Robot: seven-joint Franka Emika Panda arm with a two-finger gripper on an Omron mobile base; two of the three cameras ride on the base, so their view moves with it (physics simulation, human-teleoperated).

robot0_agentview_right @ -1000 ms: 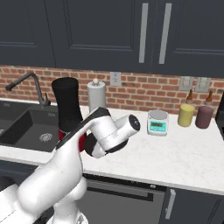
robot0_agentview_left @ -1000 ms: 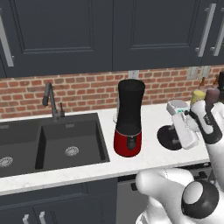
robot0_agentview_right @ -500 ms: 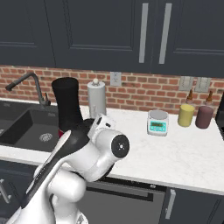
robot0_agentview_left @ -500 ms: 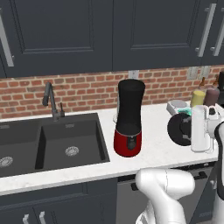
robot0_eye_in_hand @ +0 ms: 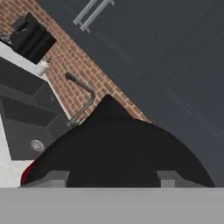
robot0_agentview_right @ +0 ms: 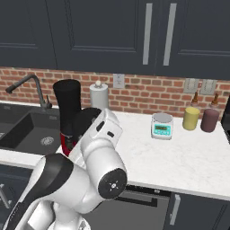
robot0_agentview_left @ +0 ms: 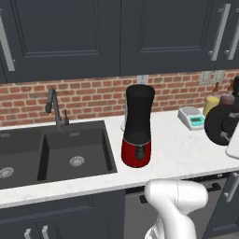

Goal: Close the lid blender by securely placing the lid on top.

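Note:
The blender (robot0_agentview_left: pixel 137 127) stands on the counter right of the sink, its black jar (robot0_agentview_right: pixel 67 105) uncovered on a glossy red base (robot0_agentview_left: pixel 136 150). My gripper (robot0_eye_in_hand: pixel 113 181) is shut on the lid (robot0_agentview_left: pixel 223 124), a black disc held on edge in the air at the right edge of the left base view, well right of the blender. In the right base view the lid (robot0_agentview_right: pixel 86 124) peeks out behind my white hand, overlapping the blender. Seen from the hand, the lid (robot0_eye_in_hand: pixel 118 153) looms large between the grey fingers (robot0_eye_in_hand: pixel 56 178), with a red sliver of base (robot0_eye_in_hand: pixel 28 175) beside it.
A sink (robot0_agentview_left: pixel 56 149) with a faucet (robot0_agentview_left: pixel 53 108) lies left of the blender. A kitchen scale (robot0_agentview_left: pixel 191 117), a yellow bottle (robot0_agentview_right: pixel 191 118) and a maroon bottle (robot0_agentview_right: pixel 210 120) stand at the back right. A paper towel roll (robot0_agentview_right: pixel 99 95) is behind the blender. Dark cabinets hang overhead.
The lid, held in my gripper, has risen off the counter and moved right and up in the left base view. My arm has swung closer to the cameras. The blender has not moved.

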